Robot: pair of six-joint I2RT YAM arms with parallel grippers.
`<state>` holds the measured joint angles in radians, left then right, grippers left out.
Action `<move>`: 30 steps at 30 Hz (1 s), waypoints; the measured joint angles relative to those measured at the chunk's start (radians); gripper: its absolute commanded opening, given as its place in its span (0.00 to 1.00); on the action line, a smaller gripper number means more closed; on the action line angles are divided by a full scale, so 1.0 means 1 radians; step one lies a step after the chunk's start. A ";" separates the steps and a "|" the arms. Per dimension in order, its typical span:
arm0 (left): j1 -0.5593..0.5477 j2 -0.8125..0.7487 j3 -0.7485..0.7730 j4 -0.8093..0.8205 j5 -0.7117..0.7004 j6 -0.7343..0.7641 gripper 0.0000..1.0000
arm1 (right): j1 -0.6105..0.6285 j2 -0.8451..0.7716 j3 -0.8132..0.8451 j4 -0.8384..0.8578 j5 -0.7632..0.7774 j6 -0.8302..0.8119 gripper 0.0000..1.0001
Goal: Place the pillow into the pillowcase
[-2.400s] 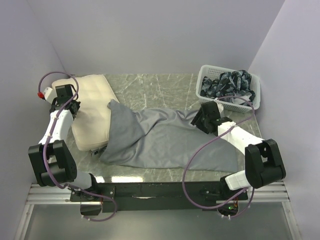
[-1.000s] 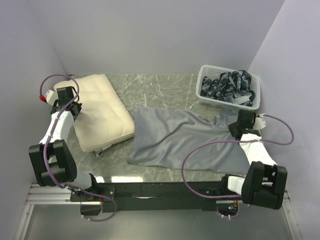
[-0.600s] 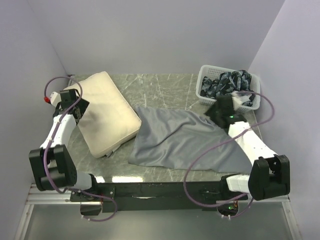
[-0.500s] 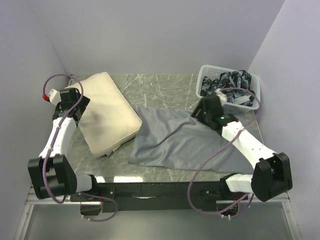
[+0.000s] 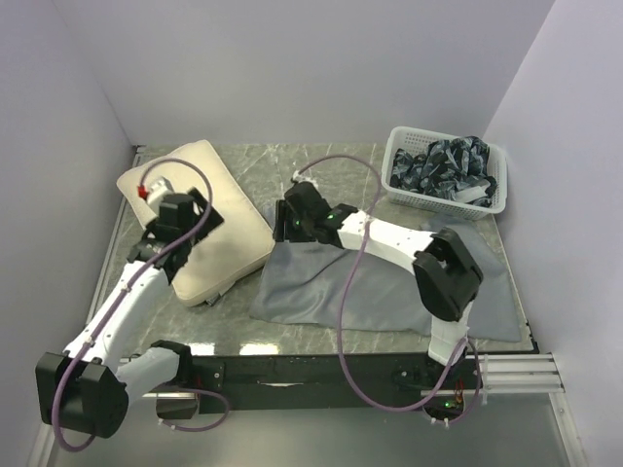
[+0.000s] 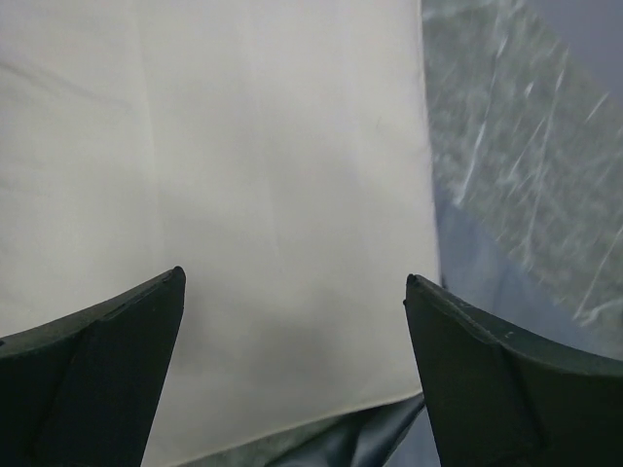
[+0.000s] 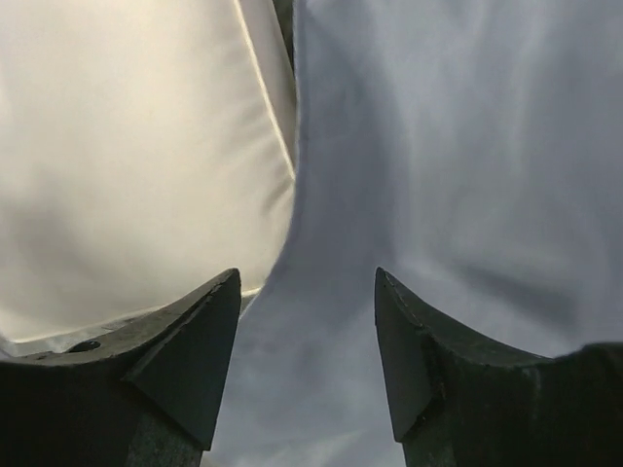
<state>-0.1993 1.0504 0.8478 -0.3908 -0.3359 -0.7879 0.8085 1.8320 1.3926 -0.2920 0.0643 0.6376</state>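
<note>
The cream pillow (image 5: 209,165) lies at the table's back left, tilted, its right corner meeting the grey pillowcase (image 5: 302,282), which is spread flat across the middle and right. My left gripper (image 5: 192,224) hovers over the pillow's middle. In the left wrist view it (image 6: 294,277) is wide open above the pillow (image 6: 243,146), with the pillowcase (image 6: 487,272) at the lower right. My right gripper (image 5: 292,222) reaches to the pillowcase's left end. It (image 7: 307,273) is open with nothing between its fingers, above the pillowcase (image 7: 438,146) right beside the pillow's edge (image 7: 127,146).
A white basket (image 5: 438,202) holding dark patterned cloth stands at the back right corner. Lilac walls close in the left, back and right sides. Bare marble table (image 5: 321,170) shows behind the pillowcase. The right arm's purple cable arcs over the pillowcase.
The left gripper has opened. The left arm moved from the pillow's left edge to over its middle. The right arm swung left across the pillowcase to its end by the pillow.
</note>
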 measured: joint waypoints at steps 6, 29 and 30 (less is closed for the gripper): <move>-0.185 -0.004 -0.097 -0.048 -0.024 -0.002 0.99 | 0.012 0.129 0.009 0.019 -0.047 0.002 0.33; -0.539 0.531 0.136 -0.294 -0.443 -0.014 0.01 | -0.034 -0.086 -0.420 0.211 -0.030 0.082 0.09; -0.522 0.537 0.145 -0.294 -0.439 0.011 0.01 | -0.038 -0.091 -0.443 0.226 -0.048 0.083 0.10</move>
<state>-0.7212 1.5879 0.9932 -0.6846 -0.7753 -0.7769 0.7704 1.7412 0.9497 -0.0658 0.0166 0.7204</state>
